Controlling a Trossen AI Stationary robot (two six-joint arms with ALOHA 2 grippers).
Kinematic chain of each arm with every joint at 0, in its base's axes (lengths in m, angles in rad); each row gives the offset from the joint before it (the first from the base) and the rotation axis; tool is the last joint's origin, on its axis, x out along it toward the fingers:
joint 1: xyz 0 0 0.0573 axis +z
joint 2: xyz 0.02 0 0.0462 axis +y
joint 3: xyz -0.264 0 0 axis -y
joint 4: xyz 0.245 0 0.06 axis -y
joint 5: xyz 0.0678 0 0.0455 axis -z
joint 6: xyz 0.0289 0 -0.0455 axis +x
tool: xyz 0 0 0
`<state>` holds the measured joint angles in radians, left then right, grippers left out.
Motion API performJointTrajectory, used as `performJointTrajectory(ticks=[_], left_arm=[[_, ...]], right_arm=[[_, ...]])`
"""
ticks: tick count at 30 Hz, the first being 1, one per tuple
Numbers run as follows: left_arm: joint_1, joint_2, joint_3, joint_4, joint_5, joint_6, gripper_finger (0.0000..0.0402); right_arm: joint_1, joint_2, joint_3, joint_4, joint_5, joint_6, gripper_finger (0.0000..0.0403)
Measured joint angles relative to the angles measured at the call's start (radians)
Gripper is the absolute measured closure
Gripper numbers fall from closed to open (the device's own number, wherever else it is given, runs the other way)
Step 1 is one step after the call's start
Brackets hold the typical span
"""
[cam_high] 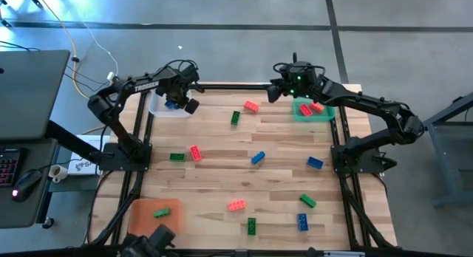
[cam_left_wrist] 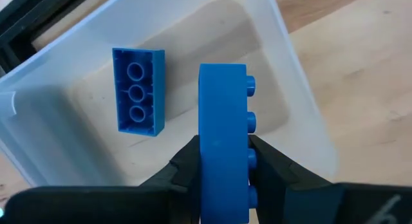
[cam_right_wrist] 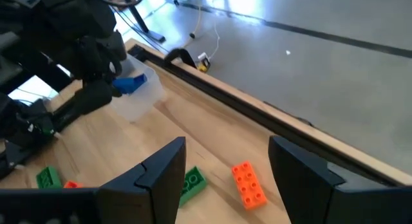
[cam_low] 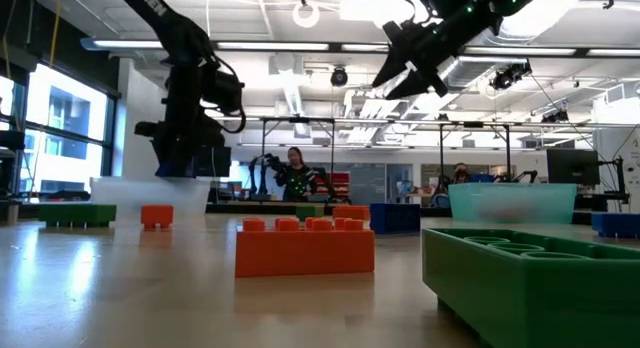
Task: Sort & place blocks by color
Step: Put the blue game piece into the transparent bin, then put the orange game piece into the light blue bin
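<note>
My left gripper is shut on a blue brick over the clear tray at the table's far left. A second blue brick lies studs down on the tray's floor. My right gripper is open and empty, raised near the green tray at the far right, which holds red-orange bricks. Red-orange, blue and green bricks lie scattered on the table. A green brick lies on the orange tray. My left gripper pinches the blue brick between its two fingers, one on the hollow bottom face, the other on the studded face. The fingers point down from above and lie across the brick. The brick hangs on edge, clear above the clear tray.
Loose bricks on the table: red-orange; green; blue. A black frame runs along the table's edges. A desk with a laptop stands to the left.
</note>
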<state>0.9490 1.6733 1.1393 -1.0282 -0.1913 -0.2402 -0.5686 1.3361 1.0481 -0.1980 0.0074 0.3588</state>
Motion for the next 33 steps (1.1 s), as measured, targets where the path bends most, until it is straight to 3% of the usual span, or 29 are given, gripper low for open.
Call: performJointTrajectory(ticks=[10,18,23,33], left_arm=[[0.003,0.006,0.0,0.01,-0.035,0.072,0.0291],[0.003,0.004,0.0,0.01,-0.046,0.087,0.0234],[0.003,0.003,0.0,0.003,0.005,0.1,0.0205],[-0.003,-0.074,0.0,0.001,0.031,0.14,0.0205]], right_arm=[[0.029,0.0,0.0,-0.054,-0.013,0.032,0.0194],[0.082,0.0,0.0,-0.053,0.018,0.034,0.0183],[0.089,0.0,0.0,-0.035,0.018,0.064,0.0182],[0.088,0.0,0.0,0.0,0.008,0.091,0.0182]])
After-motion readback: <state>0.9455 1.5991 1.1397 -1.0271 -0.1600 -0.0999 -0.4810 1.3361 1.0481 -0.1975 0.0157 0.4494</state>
